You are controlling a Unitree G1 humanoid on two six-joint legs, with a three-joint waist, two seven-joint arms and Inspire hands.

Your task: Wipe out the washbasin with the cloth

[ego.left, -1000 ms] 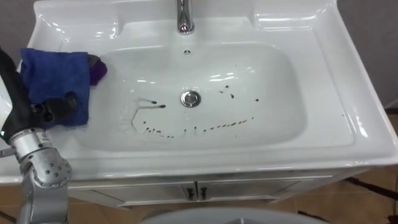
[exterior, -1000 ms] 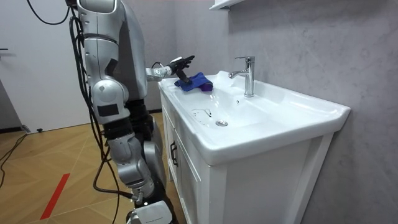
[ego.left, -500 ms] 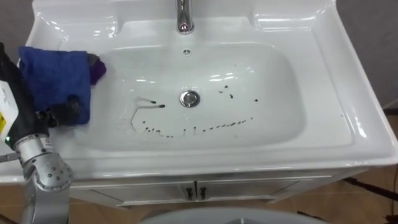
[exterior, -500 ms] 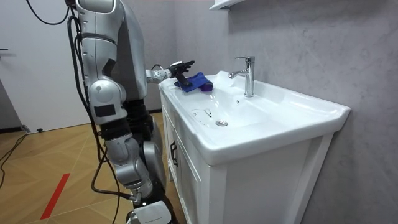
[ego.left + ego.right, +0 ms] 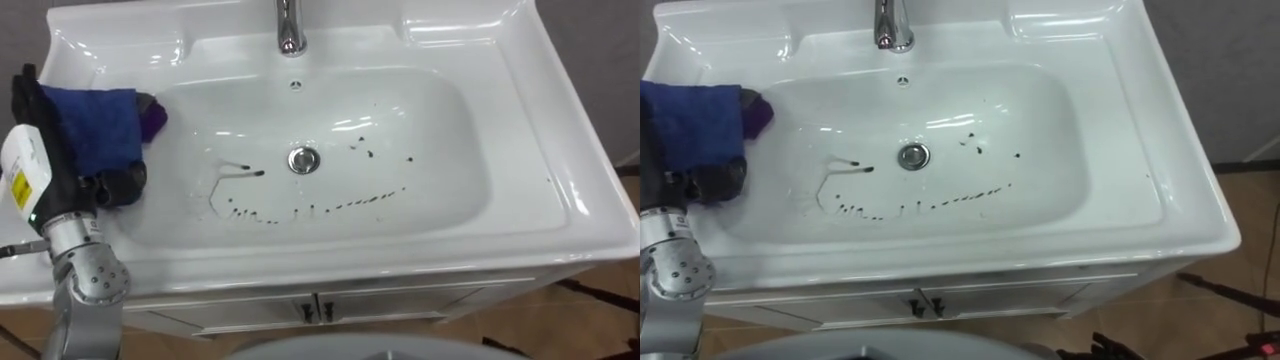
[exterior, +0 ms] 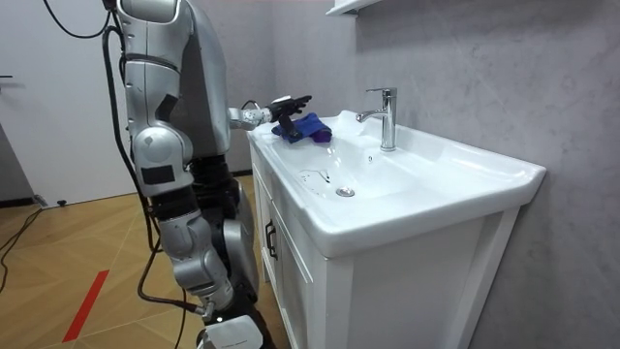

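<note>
A blue cloth lies bunched on the basin's left rim, covering a small purple thing. My left hand lies along the cloth's left side, fingers stretched toward the back and thumb at the cloth's near corner. In the room view the hand hovers just over the cloth with straight fingers. The white basin has dark specks and a thin curved line of marks in front of the drain.
A chrome faucet stands at the back middle. The basin sits on a white cabinet with two doors. I stand at the cabinet's front, left of its middle, with a grey wall behind the basin.
My left hand has edged right and forward onto the cloth's side, its thumb now at the near corner. The cloth and the marks have stayed put.
</note>
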